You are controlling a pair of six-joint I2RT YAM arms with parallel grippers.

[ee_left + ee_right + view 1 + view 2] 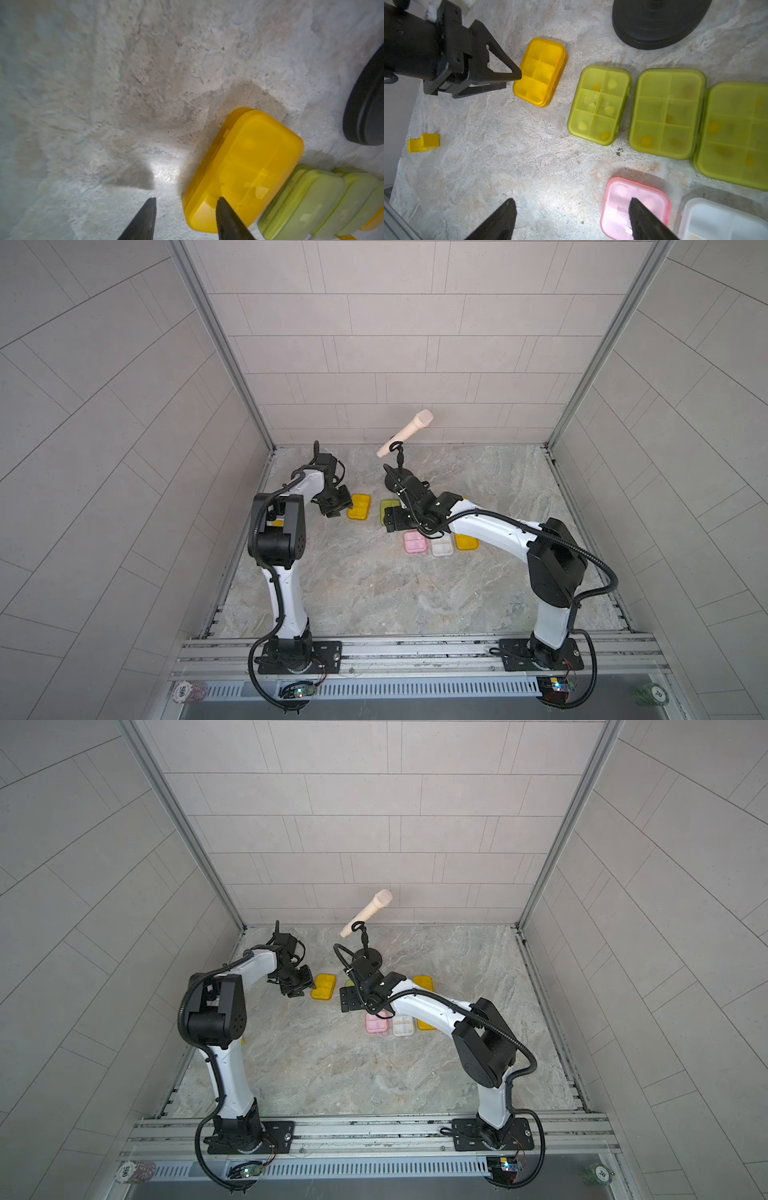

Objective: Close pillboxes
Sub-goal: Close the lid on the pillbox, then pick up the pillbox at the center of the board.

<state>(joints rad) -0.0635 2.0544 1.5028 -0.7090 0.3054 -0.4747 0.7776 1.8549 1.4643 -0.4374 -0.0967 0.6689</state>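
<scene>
In both top views my left gripper [332, 508] sits just beside the yellow pillbox [359, 507], with its fingers too small to read. My right gripper [392, 522] covers most of a green pillbox [387, 508]. My right arm hides part of a second yellow pillbox [466, 541], which lies beside the clear pillbox [441, 548] and the pink pillbox [414, 542]. In the left wrist view the yellow pillbox has its lid down, one corner hidden behind a finger [228, 218]. My jaws are partly spread and hold nothing. That finger overlaps the box, but I cannot tell if it touches. The green pillboxes [307, 199] and the black stand base [367, 104] are cut off by the frame. In the right wrist view three green pillboxes lie in a row, lids down, the last one cut off, and the clear pillbox is mostly out of frame. My right jaws are spread wide and empty. One finger [645, 220] lies over the pink pillbox, contact unclear. The left gripper shows here too, jaws a little apart, one tip at the yellow pillbox's edge. A yellow block [423, 143] lies well apart on the table [508, 155].
</scene>
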